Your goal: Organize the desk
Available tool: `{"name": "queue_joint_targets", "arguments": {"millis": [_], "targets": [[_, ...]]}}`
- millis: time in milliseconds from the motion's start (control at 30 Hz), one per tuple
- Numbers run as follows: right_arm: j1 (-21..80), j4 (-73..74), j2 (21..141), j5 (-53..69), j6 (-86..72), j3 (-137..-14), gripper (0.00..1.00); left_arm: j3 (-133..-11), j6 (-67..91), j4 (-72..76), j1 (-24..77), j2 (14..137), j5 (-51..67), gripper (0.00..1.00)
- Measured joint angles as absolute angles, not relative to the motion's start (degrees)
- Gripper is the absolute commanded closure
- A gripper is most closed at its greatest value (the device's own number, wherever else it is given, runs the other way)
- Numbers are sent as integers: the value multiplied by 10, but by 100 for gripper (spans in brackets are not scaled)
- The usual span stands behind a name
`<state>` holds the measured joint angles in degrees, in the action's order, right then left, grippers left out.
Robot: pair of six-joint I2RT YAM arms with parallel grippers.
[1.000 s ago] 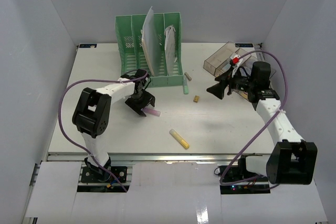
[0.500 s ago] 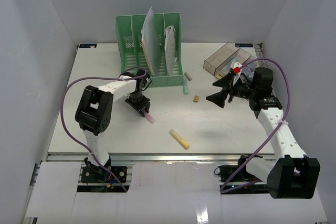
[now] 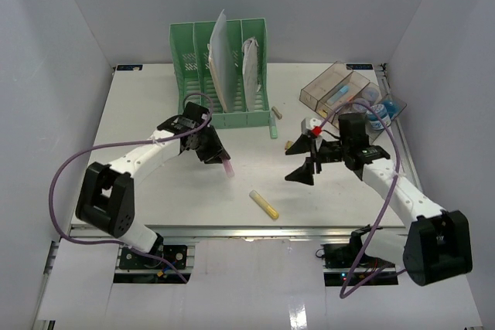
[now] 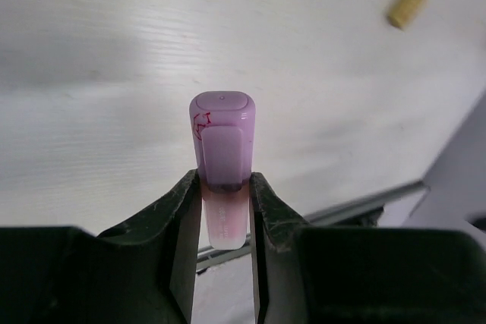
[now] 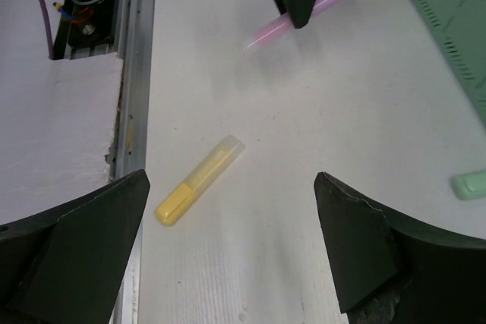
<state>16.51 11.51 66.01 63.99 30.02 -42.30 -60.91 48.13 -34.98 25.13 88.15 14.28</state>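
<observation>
The white tabletop point(image 3: 340, 206) fills the middle of the overhead view, with a metal rail point(image 3: 232, 230) along its near edge; the green file rack point(image 3: 188, 63) stands at its far side, left of centre, with papers point(image 3: 219, 52) upright in its slots

The left fingers point(image 4: 176, 225) are just in front of the rack's front edge and closed on a pink highlighter point(image 4: 222, 142); they pinch its barrel from both sides, with the capped end sticking out beyond the tips; from above the pen slants down and away from the rack; whether its tip touches the tabletop I cannot tell

The right fingers point(image 5: 364, 240) are spread wide with nothing between them, out to the right of the rack's front right corner, above the tabletop; a yellow highlighter point(image 5: 199, 180) lies flat well in front of the rack, toward the rail, and shows between those fingers in the right wrist view

A small tan piece point(image 4: 405, 5) lies on the tabletop to the right of the rack's front corner, near the right fingers; a pale green stick point(image 3: 273, 124) lies just beside the rack's right front corner; a clear brown tray point(image 3: 329, 86) sits to the right of the rack, near the far right of the tabletop
</observation>
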Motion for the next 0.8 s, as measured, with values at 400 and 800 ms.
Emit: {"name": "queue_joint_targets", "arguments": {"millis": [400, 800], "targets": [[328, 28, 792, 406, -11, -517, 4, -506, 485, -62, 280, 785, 223, 100], [359, -37, 884, 276, -153, -616, 35, -495, 538, 49, 283, 787, 219, 100]]}}
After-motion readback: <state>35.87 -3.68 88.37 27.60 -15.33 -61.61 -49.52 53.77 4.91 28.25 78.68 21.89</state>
